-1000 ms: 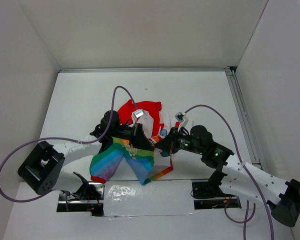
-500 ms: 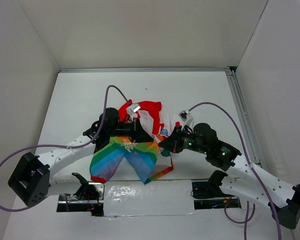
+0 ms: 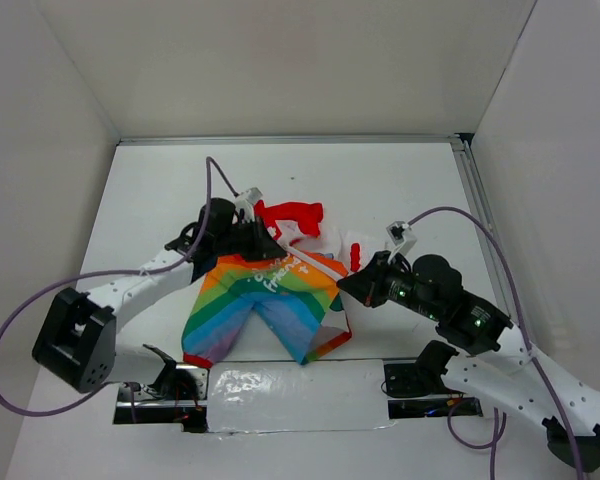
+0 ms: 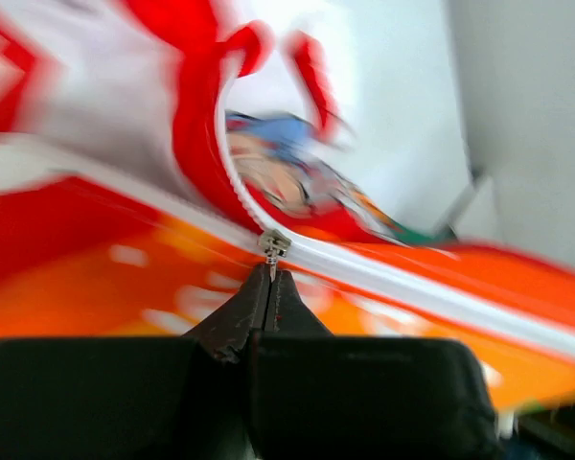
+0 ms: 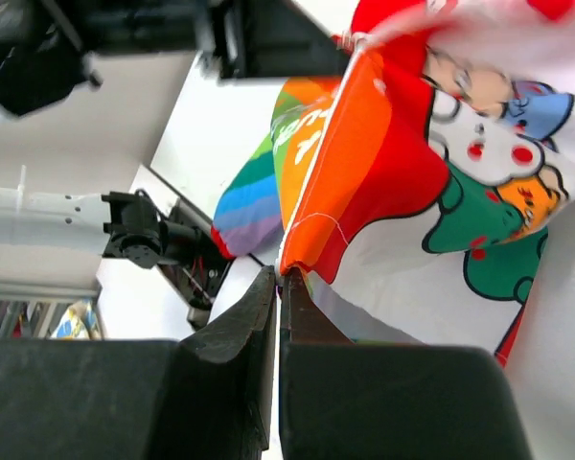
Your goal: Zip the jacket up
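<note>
Black left hand: clenched on the metal zipper pull, at the jacket's far-left side, near the red collar.
Jacket: mid-surface; the rainbow panel is spread between both hands and one sleeve trails toward the near edge.
Right hand: clenched on the orange hem corner, at the jacket's right side.
Step (judged): run the slider up the track.
Procedure: hold the right hand fixed as an anchor. Draw the pull away from it, in line with the white zipper tape. Keep the fabric taut so that no fold enters the slider.
Left wrist view: shows the pull pinched at the fingertips; the top view hides this contact.
Right wrist view: shows the hem grip and the cartoon print.
Top view: shows the whole span between both arms.
</note>
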Robot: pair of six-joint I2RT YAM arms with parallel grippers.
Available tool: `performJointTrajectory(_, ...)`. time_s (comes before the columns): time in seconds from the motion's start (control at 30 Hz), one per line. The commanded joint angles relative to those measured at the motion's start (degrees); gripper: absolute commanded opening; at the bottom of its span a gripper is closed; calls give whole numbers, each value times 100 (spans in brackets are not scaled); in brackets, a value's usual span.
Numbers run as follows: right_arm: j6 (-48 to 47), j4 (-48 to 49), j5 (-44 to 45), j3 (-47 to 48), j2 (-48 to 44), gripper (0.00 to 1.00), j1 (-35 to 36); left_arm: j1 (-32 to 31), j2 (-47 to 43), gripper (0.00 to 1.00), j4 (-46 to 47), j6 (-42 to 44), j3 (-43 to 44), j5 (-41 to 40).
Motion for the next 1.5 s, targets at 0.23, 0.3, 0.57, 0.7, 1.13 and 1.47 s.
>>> performJointTrajectory(0.23,323,-135,447,-181,-393,0,57,1977,2614,0,-1049,635,2279,-1320)
performJointTrajectory(0.3,455,-47,447,-339,-428,0,57,2293,3012,0,-1329,662,3035,-1030)
performJointTrajectory(0.57,464,399,230,-1043,545,0,39,2638,4086,0,-1752,1004,4838,-625)
performJointTrajectory(0.7,367,884,-124,-1106,1118,74,57,2708,4376,43,-2261,1233,5462,-293)
performJointTrajectory(1.13,787,-608,2387,81,241,100,48,2919,2840,99,-3185,1480,5315,342)
performJointTrajectory(1.47,1544,-2164,3971,1003,196,100,-48,2787,-1647,99,-2965,506,1519,430)
